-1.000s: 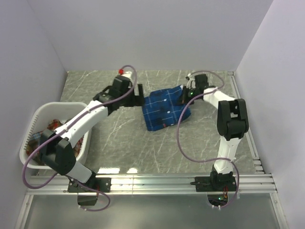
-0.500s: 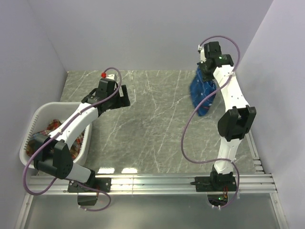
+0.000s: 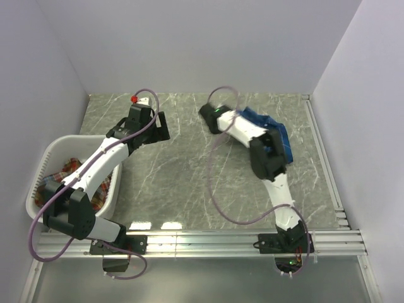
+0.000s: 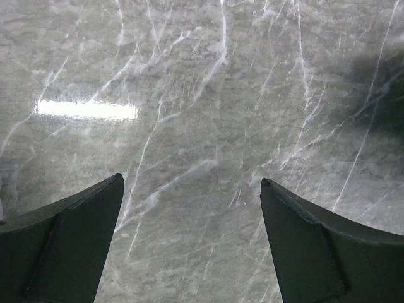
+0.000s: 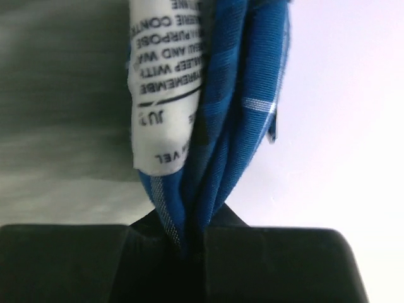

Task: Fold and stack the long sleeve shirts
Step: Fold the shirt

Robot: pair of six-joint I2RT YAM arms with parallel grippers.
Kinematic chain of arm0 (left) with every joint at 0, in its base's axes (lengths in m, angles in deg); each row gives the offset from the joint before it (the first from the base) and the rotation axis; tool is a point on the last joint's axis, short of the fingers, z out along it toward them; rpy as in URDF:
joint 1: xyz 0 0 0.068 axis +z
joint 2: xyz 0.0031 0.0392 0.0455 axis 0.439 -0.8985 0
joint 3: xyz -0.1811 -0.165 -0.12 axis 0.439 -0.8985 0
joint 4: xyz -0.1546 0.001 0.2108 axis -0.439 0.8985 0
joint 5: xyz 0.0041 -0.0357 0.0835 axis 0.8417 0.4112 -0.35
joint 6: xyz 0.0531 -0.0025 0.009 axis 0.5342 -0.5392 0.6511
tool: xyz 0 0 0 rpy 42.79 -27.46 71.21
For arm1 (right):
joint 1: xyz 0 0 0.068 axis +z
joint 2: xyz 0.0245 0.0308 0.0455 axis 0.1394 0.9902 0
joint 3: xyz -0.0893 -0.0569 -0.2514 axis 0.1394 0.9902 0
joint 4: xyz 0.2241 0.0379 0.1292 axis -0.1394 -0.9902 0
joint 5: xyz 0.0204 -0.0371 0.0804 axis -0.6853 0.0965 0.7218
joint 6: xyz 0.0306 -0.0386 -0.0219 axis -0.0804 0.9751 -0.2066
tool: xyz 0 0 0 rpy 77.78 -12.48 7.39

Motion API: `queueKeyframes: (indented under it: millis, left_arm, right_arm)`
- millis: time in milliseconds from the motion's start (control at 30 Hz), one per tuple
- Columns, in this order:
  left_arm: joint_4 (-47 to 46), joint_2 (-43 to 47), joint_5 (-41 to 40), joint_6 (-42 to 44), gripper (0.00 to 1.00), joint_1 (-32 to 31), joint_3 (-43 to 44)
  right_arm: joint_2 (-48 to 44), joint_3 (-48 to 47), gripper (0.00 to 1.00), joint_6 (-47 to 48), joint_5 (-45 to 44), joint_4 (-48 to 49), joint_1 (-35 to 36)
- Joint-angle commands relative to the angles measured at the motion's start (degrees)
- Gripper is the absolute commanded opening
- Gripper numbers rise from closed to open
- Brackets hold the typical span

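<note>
The royal blue plaid shirt (image 3: 281, 142) hangs bunched at the back right, partly behind my right arm (image 3: 240, 129). In the right wrist view my right gripper (image 5: 192, 243) is shut on a fold of the blue shirt (image 5: 246, 95), with its white care label (image 5: 164, 95) beside the jaws. My left gripper (image 3: 163, 126) is open and empty over bare table at the back left; its fingertips (image 4: 107, 189) stand wide apart. The red-orange plaid shirt (image 3: 69, 172) lies crumpled in the basket.
A white plastic laundry basket (image 3: 44, 158) stands at the left edge of the grey marble table (image 3: 189, 177). Lilac walls close in the back and both sides. An aluminium rail (image 3: 208, 238) runs along the near edge.
My right gripper lifted the blue shirt off the table's middle, carried it high to the back right, then swung back toward the back middle. My left gripper drew back left, away from the shirt.
</note>
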Motion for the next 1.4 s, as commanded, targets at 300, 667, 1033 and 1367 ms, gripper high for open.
queueKeyframes:
  millis: [300,667,1033,1367]
  left_arm:
    - [-1.7,3.4,-1.7,-1.5,0.95,1.4,-0.6]
    - [-2.1,3.8,-1.8,-2.5,0.94,2.6,-1.0]
    - [-3.6,5.0,0.6,-5.1,0.94,5.6,-2.1]
    - [-4.3,4.9,1.9,-5.9,0.92,7.1,-2.5]
  right_arm:
    - [11.8,-5.2,0.1,-15.5,-5.8,-8.1,17.4]
    - [10.4,-6.6,0.6,-12.8,5.6,-2.5,25.1]
    - [-6.1,-2.2,0.63,-13.8,25.7,8.0,28.0]
    - [-20.6,16.2,0.51,-25.5,38.5,21.0,17.2]
